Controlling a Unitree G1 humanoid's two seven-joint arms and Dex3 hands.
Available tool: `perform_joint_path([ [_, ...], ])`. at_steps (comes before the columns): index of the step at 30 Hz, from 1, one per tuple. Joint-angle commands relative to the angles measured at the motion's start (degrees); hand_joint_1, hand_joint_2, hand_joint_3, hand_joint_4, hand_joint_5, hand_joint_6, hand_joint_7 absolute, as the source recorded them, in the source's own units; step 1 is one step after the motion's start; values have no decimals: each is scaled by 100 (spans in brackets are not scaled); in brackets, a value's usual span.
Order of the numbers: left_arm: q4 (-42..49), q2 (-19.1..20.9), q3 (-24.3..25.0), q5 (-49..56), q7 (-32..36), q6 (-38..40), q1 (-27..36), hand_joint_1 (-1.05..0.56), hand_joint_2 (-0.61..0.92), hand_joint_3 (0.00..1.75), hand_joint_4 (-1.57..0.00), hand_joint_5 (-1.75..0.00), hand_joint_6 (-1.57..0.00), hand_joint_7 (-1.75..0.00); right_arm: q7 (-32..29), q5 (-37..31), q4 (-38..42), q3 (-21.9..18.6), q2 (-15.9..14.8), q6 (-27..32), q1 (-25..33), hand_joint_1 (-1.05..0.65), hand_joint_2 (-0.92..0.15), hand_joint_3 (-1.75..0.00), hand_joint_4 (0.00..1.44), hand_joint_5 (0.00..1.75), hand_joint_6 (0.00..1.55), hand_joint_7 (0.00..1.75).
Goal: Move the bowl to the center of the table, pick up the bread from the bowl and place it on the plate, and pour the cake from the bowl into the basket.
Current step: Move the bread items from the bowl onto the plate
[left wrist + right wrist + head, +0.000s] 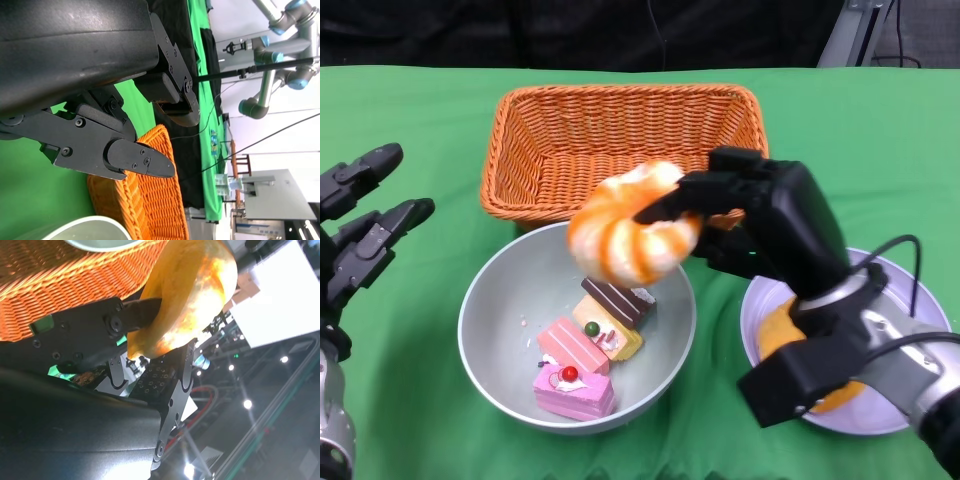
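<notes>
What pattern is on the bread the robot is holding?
Orange and white stripes on the bread, clearest in the head view.

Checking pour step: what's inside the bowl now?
Inside the bowl: several cake pieces, pink, yellow and chocolate-topped. The bread, held above by the right hand, hides part of the far rim.

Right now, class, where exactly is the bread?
In the head view the bread is held up by the right hand, above the bowl's far rim, just in front of the basket.
</notes>
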Motion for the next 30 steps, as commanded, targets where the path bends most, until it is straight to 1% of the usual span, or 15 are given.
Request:
perform_joint_path([
  [1, 44, 115, -23, 34, -68, -64, -33, -41, 92, 11, -104, -1, -82, -1, 189, 293, -350, -310, -206, -72, 303, -10, -58, -75, 79, 145, 92, 89],
  [3, 37, 111, -50, 47, -60, -69, -26, -42, 92, 11, -105, -2, -83, -1, 281, 341, -568, -440, -246, -1, 480, -8, -53, -87, 80, 144, 93, 91],
  [5, 33, 107, -81, 66, -59, -97, -21, -42, 92, 11, -105, -1, -83, -1, 367, 350, -861, -583, -299, 151, 699, -8, -49, -94, 82, 145, 94, 92],
  [9, 70, 105, -105, 94, -119, -117, -24, -41, 92, 11, -105, -1, -83, -1, 625, 480, -1385, -897, -467, 375, 1130, -10, -47, -99, 83, 144, 95, 91],
  [11, 77, 110, -150, 163, -119, -138, -13, -40, 92, 12, -104, -1, -83, -1, 716, 541, -1590, -1052, -505, 467, 1324, -10, -45, -102, 84, 143, 96, 91],
  [14, 79, 114, -181, 211, -106, -156, -4, -39, 92, 12, -104, -1, -84, -1, 810, 562, -1748, -1165, -494, 547, 1457, -9, -41, -109, 85, 142, 96, 91],
  [17, 79, 94, -241, 273, -170, -261, 18, -34, 92, 14, -107, -2, -89, -3, 921, 691, -1971, -1345, -558, 586, 1741, -7, -40, -110, 84, 142, 95, 92],
  [18, 83, 68, -230, 232, -239, -259, 13, -29, 92, 14, -111, -4, -94, -5, 971, 749, -2083, -1419, -563, 633, 1874, -4, -40, -109, 83, 144, 94, 92],
  [20, 96, 35, -205, 153, -369, -259, 3, -24, 92, 14, -114, -5, -99, -7, 1026, 793, -2244, -1526, -558, 677, 2071, -2, -40, -109, 81, 146, 93, 93],
  [21, 103, 26, -199, 135, -405, -255, -1, -22, 92, 17, -117, -7, -103, -8, 1019, 790, -2291, -1575, -542, 683, 2158, 0, -41, -105, 81, 146, 92, 95],
  [24, 126, 8, -192, 122, -446, -263, -10, -17, 92, 19, -124, -11, -113, -12, 1032, 865, -2320, -1682, -491, 642, 2349, 3, -44, -101, 81, 149, 91, 97],
  [27, 153, 9, -212, 155, -473, -300, -16, -14, 92, 22, -128, -15, -119, -14, 1065, 966, -2320, -1749, -455, 638, 2499, 5, -45, -102, 80, 154, 89, 102],
  [28, 162, 19, -233, 191, -452, -306, -17, -14, 92, 23, -130, -20, -122, -15, 1061, 975, -2316, -1771, -442, 645, 2545, 6, -44, -103, 79, 157, 88, 104],
  [29, 174, 32, -259, 230, -453, -344, -17, -14, 92, 23, -121, -39, -123, -15, 1047, 977, -2306, -1797, -431, 654, 2591, 6, -44, -103, 78, 158, 87, 105],
  [30, 183, 41, -276, 255, -453, -373, -18, -14, 92, 24, -108, -70, -124, -17, 1039, 972, -2300, -1816, -423, 658, 2616, 6, -44, -103, 78, 157, 86, 105],
])
